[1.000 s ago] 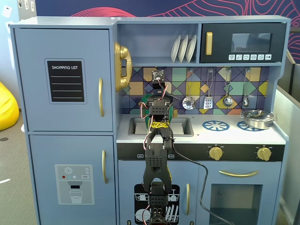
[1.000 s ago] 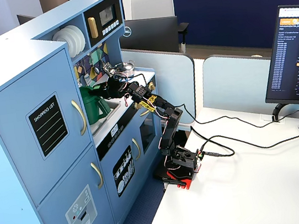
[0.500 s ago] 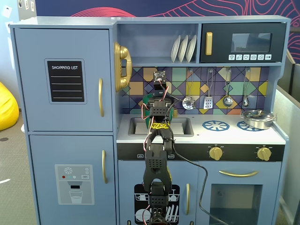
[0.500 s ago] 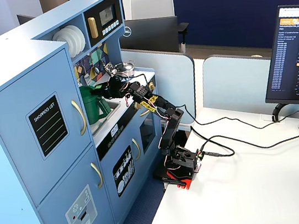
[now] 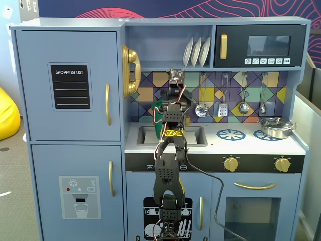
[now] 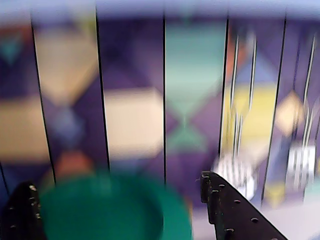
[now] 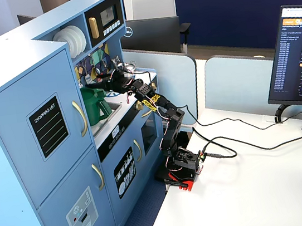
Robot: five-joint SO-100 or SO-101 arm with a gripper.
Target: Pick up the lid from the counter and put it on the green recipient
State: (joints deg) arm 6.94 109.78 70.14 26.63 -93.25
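Counter [image 5: 251, 146]: silver pot [image 5: 274, 127] seated at 3 o'clock. Green pot [image 7: 97, 103]: held over the sink [image 5: 150, 135], behind the arm. Same pot [image 6: 102, 210]: blurred, held between the gripper [image 6: 117, 210] fingers, parted to its width.

A blue toy kitchen [image 5: 70, 100] stood beside a white tabletop [image 7: 274, 185]. A shiny silver pot [image 5: 274, 127] rested on the right blue burner ring [image 5: 266, 134]; the left burner ring [image 5: 230, 134] was bare. Four metal utensils [image 5: 223, 95] hung against the patterned backsplash. White plates [image 5: 196, 51] stood in the upper shelf beside the microwave [image 5: 261, 46]. A monitor [image 7: 301, 58] stood on the tabletop.
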